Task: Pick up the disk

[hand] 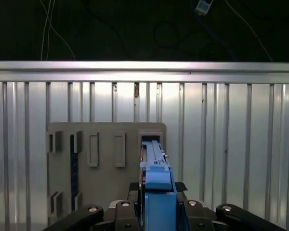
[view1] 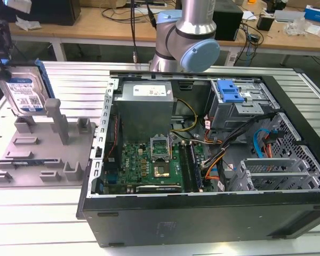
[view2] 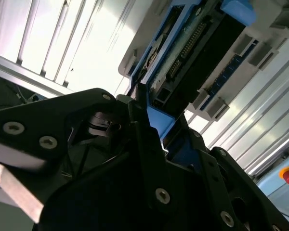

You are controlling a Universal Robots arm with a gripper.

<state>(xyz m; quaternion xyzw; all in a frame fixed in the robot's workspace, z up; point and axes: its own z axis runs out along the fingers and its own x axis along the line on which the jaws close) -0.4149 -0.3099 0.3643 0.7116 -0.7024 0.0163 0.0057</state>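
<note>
The disk [view1: 26, 93], silver with a white and blue label and blue side rails, hangs upright above the grey plastic holder [view1: 37, 154] at the exterior view's left. My gripper [view1: 5, 64] is shut on its upper end. In the first wrist view a blue rail of the disk [hand: 156, 178] sits between the dark fingers of the gripper [hand: 156, 207], with the holder [hand: 106, 178] on the slatted table behind it. In the second wrist view the disk [view2: 192, 53] shows its connector edge and stands clamped in the gripper [view2: 156, 130].
An open computer case [view1: 202, 208] lies on the slatted metal table [view1: 42, 213], to the exterior view's right of the holder. Inside are a grey metal box [view1: 146, 106], a green board and cables. The arm's base [view1: 184, 37] stands behind the case. Cluttered workbenches run along the back.
</note>
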